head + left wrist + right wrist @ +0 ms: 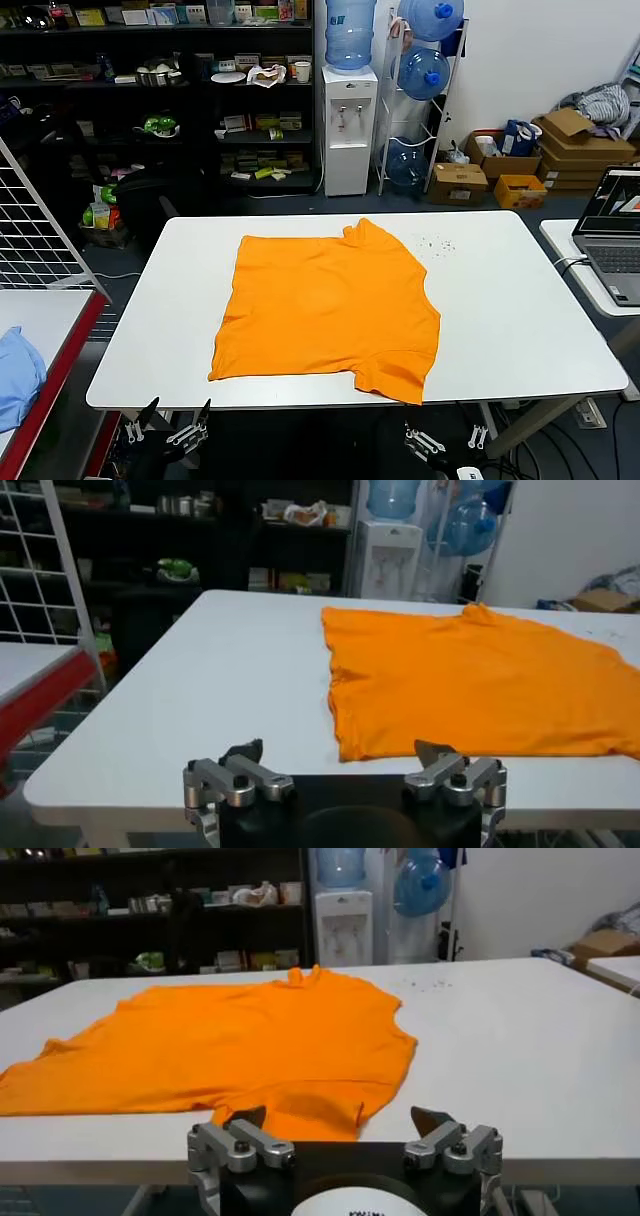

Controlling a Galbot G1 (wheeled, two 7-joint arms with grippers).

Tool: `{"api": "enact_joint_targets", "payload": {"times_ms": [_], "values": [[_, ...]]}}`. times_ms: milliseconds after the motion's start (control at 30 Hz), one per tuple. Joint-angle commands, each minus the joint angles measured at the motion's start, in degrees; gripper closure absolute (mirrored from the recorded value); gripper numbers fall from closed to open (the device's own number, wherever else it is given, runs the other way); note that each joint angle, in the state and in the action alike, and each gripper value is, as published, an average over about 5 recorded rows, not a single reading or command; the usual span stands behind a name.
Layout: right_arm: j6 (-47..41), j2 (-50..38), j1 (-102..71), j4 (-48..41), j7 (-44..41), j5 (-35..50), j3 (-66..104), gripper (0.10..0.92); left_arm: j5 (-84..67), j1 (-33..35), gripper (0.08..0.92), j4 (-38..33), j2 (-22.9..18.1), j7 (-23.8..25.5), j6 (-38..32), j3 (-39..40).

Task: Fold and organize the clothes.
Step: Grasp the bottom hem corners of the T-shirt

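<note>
Two grippers, both below the near tabletop edge: left gripper [168, 418], fingers spread, holding nothing; right gripper [446, 440], fingers spread, holding nothing. One white tabletop [520, 310]. One orange T-shirt [325, 305], lying flat and spread out around the tabletop's middle, one sleeve reaching the near edge, no lettering showing. One light blue cloth [15, 375] on a side table at left. One laptop [615, 225] at right. One water dispenser [348, 125] at the far wall, four water bottles on and beside it.
</note>
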Motion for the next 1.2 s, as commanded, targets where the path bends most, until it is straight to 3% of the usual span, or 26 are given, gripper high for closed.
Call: {"api": "enact_joint_targets", "payload": {"times_ms": [33, 267, 667, 1200], "values": [[-0.15, -0.05, 0.82, 0.01, 0.24, 0.28, 0.09, 0.104, -0.11, -0.13, 0.079, -0.05, 0.11, -0.39, 0.18, 0.08], [-3.97, -0.76, 8.19, -2.32, 2.08, 2.32, 0.32, 0.104, -1.52, -5.28, 0.079, 1.30, 0.93, -1.20, 2.10, 1.85], [-9.13, -0.35, 17.83, -11.08, 5.30, 2.19, -1.45, 0.104, -4.30, -18.64, 0.079, 11.40, 1.66, -4.19, 5.40, 8.76], [-9.14, 1.59, 19.03, -13.40, 5.31, 0.96, -4.22, 0.126, -4.59, -23.49, 0.083, 15.92, 0.98, -6.11, 5.55, 13.04]]}}
